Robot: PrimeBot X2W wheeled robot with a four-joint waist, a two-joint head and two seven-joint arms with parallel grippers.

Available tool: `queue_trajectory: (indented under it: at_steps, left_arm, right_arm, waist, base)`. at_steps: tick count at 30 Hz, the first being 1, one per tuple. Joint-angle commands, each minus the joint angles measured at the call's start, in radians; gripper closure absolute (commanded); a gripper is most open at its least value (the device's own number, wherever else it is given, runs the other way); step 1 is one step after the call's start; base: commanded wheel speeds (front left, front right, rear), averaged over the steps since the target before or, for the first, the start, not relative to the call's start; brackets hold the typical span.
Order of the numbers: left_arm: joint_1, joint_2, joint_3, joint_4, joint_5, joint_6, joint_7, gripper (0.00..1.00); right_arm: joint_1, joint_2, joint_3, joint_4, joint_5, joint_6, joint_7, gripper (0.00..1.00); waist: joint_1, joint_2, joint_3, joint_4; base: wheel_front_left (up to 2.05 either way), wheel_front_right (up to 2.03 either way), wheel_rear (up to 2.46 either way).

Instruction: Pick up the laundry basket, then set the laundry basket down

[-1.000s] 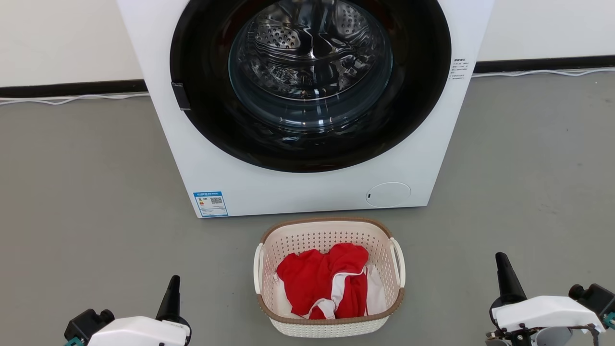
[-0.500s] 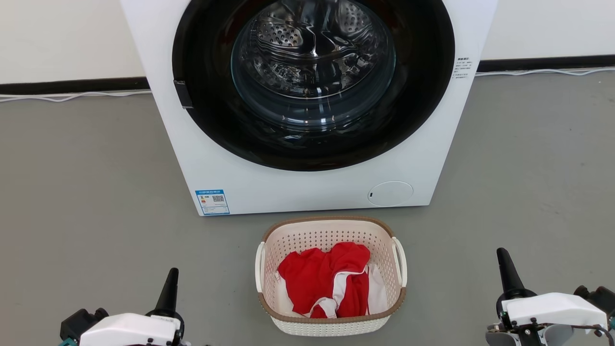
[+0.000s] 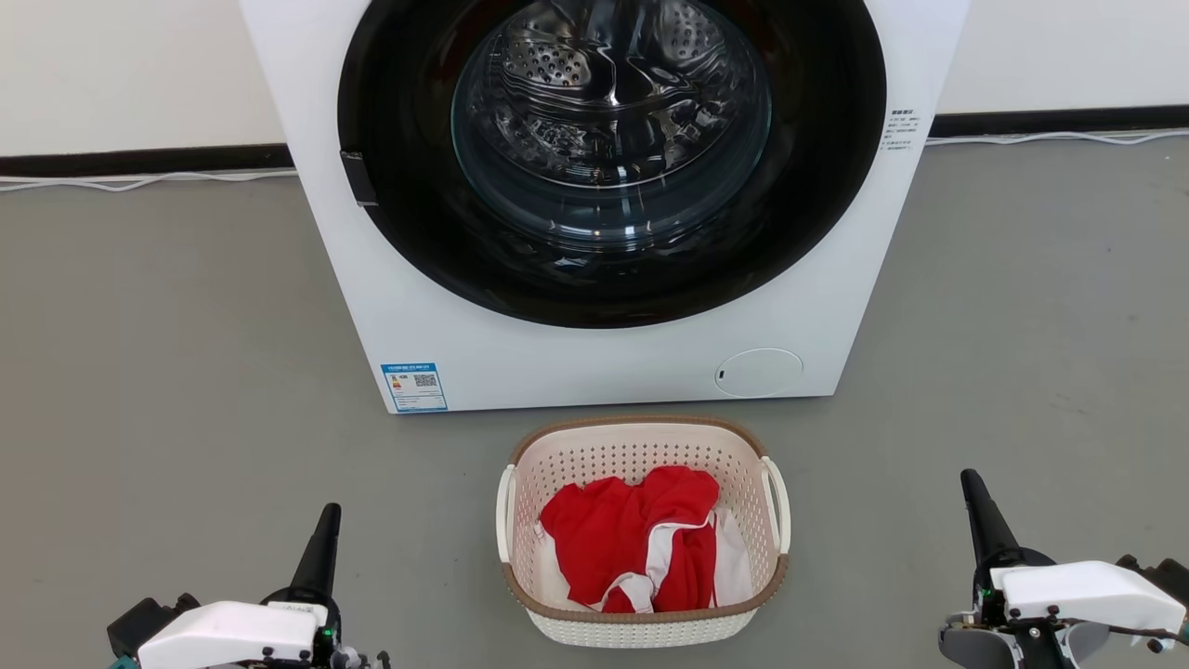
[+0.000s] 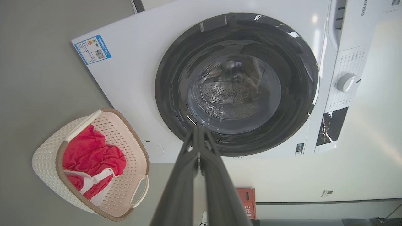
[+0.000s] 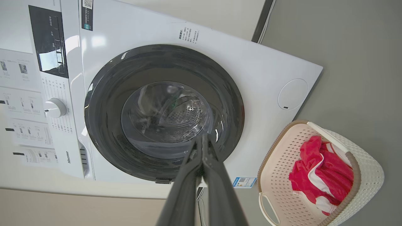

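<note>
The laundry basket (image 3: 557, 465), cream and perforated with a brown rim and white side handles, sits on the grey floor just in front of the washing machine (image 3: 594, 372). Red and white clothes (image 3: 632, 548) lie inside it. The basket (image 4: 47, 153) is at the lower left of the left wrist view, and the basket (image 5: 370, 175) at the lower right of the right wrist view. My left gripper (image 3: 325, 520) is shut, low and well left of the basket. My right gripper (image 3: 973, 485) is shut, low and well right of it. Neither touches the basket.
The white front-loading washing machine has its dark round door (image 3: 608, 158) closed, right behind the basket. White cables (image 3: 139, 181) run along the black skirting at the wall. A red box (image 4: 248, 202) stands on the floor beside the machine. Bare grey floor lies on both sides of the basket.
The head camera has shifted slightly, so the scene sits a little right and higher. Both grippers sit a little higher in the picture; the basket stays on the floor.
</note>
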Motion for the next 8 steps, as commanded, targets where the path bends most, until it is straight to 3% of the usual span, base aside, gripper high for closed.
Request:
queue_trajectory:
  at_steps: [1,8]
  left_arm:
    - [-0.052,0.013,0.029,-0.035,-0.029,-0.011,0.009,1.00]
    - [-0.053,0.014,0.035,-0.047,-0.080,-0.017,0.024,1.00]
  right_arm:
    - [-0.025,-0.009,0.016,-0.040,0.038,0.006,0.013,1.00]
    - [-0.025,-0.009,0.015,-0.052,0.104,0.006,0.028,1.00]
  waist:
    - [0.0000,0.0000,0.000,0.001]
    - [0.0000,0.0000,0.002,0.003]
  base:
    - [0.00,0.00,0.00]
    - [0.00,0.00,0.00]
